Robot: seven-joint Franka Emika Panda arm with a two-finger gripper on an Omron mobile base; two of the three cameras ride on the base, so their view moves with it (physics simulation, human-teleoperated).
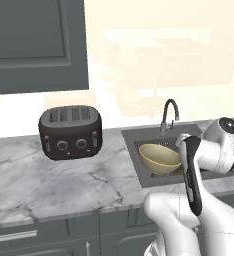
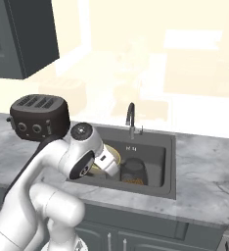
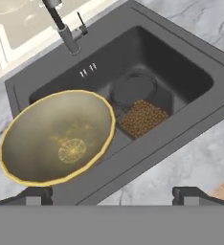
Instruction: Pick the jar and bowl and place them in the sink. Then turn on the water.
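Gripper [image 3: 112, 195] spread wide and empty, the two dark tips at the near edge of the hand view, poised above the front rim of the sink [image 3: 200, 112]. Arm bent at the elbow over the worktop [image 1: 64, 185], wrist reaching forward and down towards the basin, hand looking steeply into it. Just beyond the tips, the bowl [image 3: 59, 136], tilted against the left wall of the sink, olive inside turned up towards the hand. Beside it, further in, the jar [image 3: 138, 103], lying in the middle of the basin with its brown granules showing through the glass, close to the bowl, touching or not hard to tell. Both things already placed, by the look of it; placing step done, water step in hand. Further back, the tap [image 3: 66, 33] at the rear edge, no blue stream from the spout. Next move, as a judgement: hand raised and carried past bowl and jar to the small lever beside the tap, then a push on it. Off to the left on the worktop, well apart, a black toaster [image 1: 70, 132].
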